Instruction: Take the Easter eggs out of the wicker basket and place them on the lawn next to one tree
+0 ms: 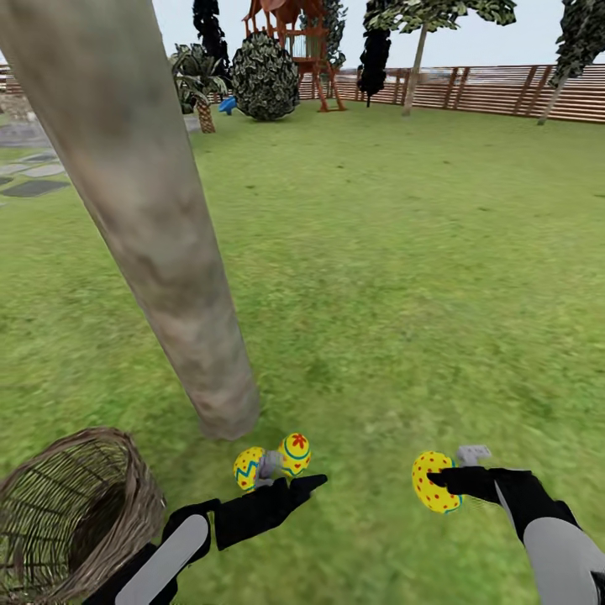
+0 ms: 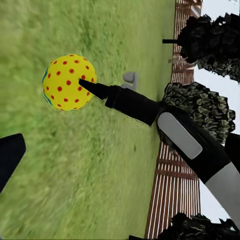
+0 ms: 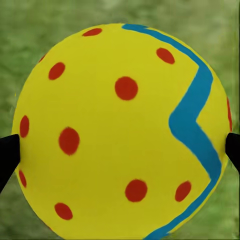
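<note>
Eggs: three yellow ones with red dots. Two lie on the lawn (image 1: 403,269) just beside the foot of the tree (image 1: 168,252), the flower-marked egg (image 1: 295,454) and a zigzag egg (image 1: 249,467), near each other with a small grey thing (image 1: 270,463) between them. The third egg (image 1: 434,482) is in the right gripper (image 1: 445,483), further to the right, well apart from the trunk.
Basket: the wicker basket (image 1: 76,512) sits at the lower left of the head view, near the tree; what shows of its inside holds no egg.
Head view alone: both arms at once, the trunk leaning up to the left, the fence (image 1: 504,92), the playset (image 1: 294,42) and a grey garden spotlight behind the right gripper.
Left wrist view: the held egg (image 2: 68,82) seen from the side, with one dark finger of the right gripper (image 2: 82,85) laid across it and the right forearm running away behind; a garden spotlight stands on the grass beyond. Both black fingers (image 2: 10,157) of the left gripper show at the picture's edges.
Right wrist view: the egg (image 3: 122,132) up close, blue zigzag band down one side, black fingertips (image 3: 7,152) touching it on both flanks, blurred grass behind.
Right arm: reaches forward and inward, low over the grass; its pincer is clamped on the egg.
Left arm: stretches forward low, with the left gripper (image 1: 290,491) just short of the two eggs on the ground; its fingers are spread.
</note>
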Robot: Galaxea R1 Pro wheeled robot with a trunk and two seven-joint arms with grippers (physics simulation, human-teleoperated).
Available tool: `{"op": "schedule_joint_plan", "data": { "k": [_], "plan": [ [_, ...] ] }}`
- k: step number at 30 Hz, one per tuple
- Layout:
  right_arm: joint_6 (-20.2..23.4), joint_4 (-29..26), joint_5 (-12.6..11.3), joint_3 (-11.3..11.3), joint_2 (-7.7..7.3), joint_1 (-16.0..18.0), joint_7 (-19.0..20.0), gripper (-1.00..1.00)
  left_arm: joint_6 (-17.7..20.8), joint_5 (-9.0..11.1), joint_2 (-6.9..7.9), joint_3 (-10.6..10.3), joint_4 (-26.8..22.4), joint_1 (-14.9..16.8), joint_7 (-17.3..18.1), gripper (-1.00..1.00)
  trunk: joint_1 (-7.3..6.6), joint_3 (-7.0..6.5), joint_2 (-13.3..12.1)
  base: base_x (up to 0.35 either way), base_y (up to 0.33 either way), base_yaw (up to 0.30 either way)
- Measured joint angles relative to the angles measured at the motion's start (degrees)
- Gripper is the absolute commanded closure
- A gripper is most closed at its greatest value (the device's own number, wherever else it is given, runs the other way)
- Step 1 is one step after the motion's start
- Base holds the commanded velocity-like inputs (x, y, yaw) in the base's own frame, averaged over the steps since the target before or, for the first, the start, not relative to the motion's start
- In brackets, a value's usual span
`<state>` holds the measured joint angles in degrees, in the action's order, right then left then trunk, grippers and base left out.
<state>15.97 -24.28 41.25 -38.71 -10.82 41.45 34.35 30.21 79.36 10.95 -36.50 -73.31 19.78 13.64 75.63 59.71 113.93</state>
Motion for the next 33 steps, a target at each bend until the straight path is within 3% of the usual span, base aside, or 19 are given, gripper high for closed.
{"op": "schedule_joint_plan", "data": {
  "k": [1, 3, 5, 6, 8, 10, 12, 14, 16, 18, 20, 22, 24, 26, 27, 29, 33],
  "plan": [
    [0.0, -0.1, 0.1, 0.0, 0.0, 0.0, -1.3, 1.0, 0.0, 0.1, 1.06, 0.4, -0.7, 0.0, 0.2, -1.0, 0.0, 0.0, 0.0, 0.115, -0.119, 0.285],
    [0.0, -0.2, 0.0, 0.1, 0.01, 0.0, -2.6, 1.0, 0.4, 0.3, 2.44, 4.4, -3.3, 0.0, 0.6, -1.0, 0.0, 0.0, 0.0, 0.129, -0.121, 0.285],
    [0.0, -0.1, 0.0, 0.2, 0.3, 0.0, -2.9, 1.0, 0.7, 0.3, 2.25, 8.9, -6.2, 0.2, 0.7, -1.0, 0.0, 0.0, 0.0, 0.071, -0.067, 0.285],
    [0.0, -0.1, 0.1, 0.2, 0.85, 0.0, -2.9, 1.0, 0.6, 0.3, 1.89, 9.8, -6.7, 0.5, 0.9, -1.0, 0.01, 0.0, 0.0, 0.021, -0.02, 0.285],
    [0.0, 0.0, 0.3, 0.2, 2.23, 0.0, -3.8, 1.0, 0.5, 0.3, 0.05, 11.8, -8.2, 1.1, 2.7, -1.0, 0.01, 0.0, 0.0, 0.006, -0.006, 0.285],
    [0.0, 0.0, 0.2, 0.3, 3.97, 0.0, -8.2, 1.0, 0.6, 0.4, -3.57, 14.7, -9.1, 2.2, 8.6, -1.0, 0.01, 0.0, 0.0, 0.001, -0.001, 0.284],
    [-0.6, -0.1, 0.0, 1.8, 5.44, 0.0, -11.1, 1.0, 0.8, 0.3, -6.38, 15.2, -9.9, 2.5, 11.5, -1.0, 0.01, 0.0, 0.0, 0.0, 0.0, 0.284],
    [-2.1, -0.5, 0.0, 3.9, 6.7, 0.0, -11.8, 1.0, 0.9, 0.4, -7.21, 15.0, -11.2, 2.6, 12.6, -1.0, 0.01, 0.0, 0.0, 0.0, 0.0, 0.284],
    [-5.1, -0.8, 0.0, 4.5, 7.09, 0.1, -14.5, 1.0, 0.9, 0.4, -7.35, 13.3, -11.8, 2.6, 18.0, -1.0, 0.01, 0.0, 0.0, 0.0, 0.0, 0.19],
    [-10.7, -0.3, 0.0, 4.6, 7.17, 0.1, -18.7, 1.0, 0.9, 0.4, -7.62, 12.2, -11.7, 2.6, 21.4, -1.0, 0.01, 0.0, 0.0, 0.024, 0.0, 0.027],
    [-13.5, -0.1, 0.1, 4.6, 7.14, 0.1, -19.6, 1.0, 0.8, 0.4, -9.22, 8.5, -11.6, 2.6, 21.9, -1.0, -0.01, 0.0, 0.0, 0.217, 0.0, 0.005],
    [-14.2, -0.8, 0.0, 4.7, 7.04, 0.1, -19.8, 1.0, 0.9, 0.4, -11.47, 6.5, -11.6, 2.6, 21.7, -1.0, -0.02, 0.0, 0.0, 0.327, 0.0, 0.0],
    [-16.1, -1.0, 0.0, 4.8, 7.08, 0.1, -20.9, 1.0, 1.0, 0.4, -11.76, 6.3, -11.6, 2.6, 21.8, -1.0, -0.02, 0.0, 0.0, 0.336, 0.0, 0.0],
    [-17.6, -0.3, 0.1, 5.3, 7.84, 0.3, -27.0, 1.0, 1.0, 0.3, -11.86, 6.3, -11.5, 2.6, 21.8, -1.0, -0.01, 0.0, 0.0, 0.173, 0.0, 0.0],
    [-18.0, 0.4, 0.1, 6.7, 8.51, 0.4, -30.5, 1.0, 0.9, 0.2, -11.89, 4.9, -11.5, 2.6, 21.7, -1.0, 0.0, 0.0, 0.0, 0.041, 0.0, 0.0],
    [-18.3, 2.9, -0.1, 11.7, 9.05, 0.6, -33.2, 1.0, 0.8, 0.2, -11.87, 1.1, -11.5, 2.6, 21.7, -1.0, 0.01, 0.01, 0.0, 0.012, 0.0, 0.0],
    [-20.8, 4.8, -0.1, 17.8, 9.41, 0.9, -33.8, 1.0, 0.8, 0.3, -11.43, 0.3, -11.2, 2.6, 21.6, -1.0, 0.01, 0.01, 0.0, 0.001, 0.0, 0.016]
  ]
}}
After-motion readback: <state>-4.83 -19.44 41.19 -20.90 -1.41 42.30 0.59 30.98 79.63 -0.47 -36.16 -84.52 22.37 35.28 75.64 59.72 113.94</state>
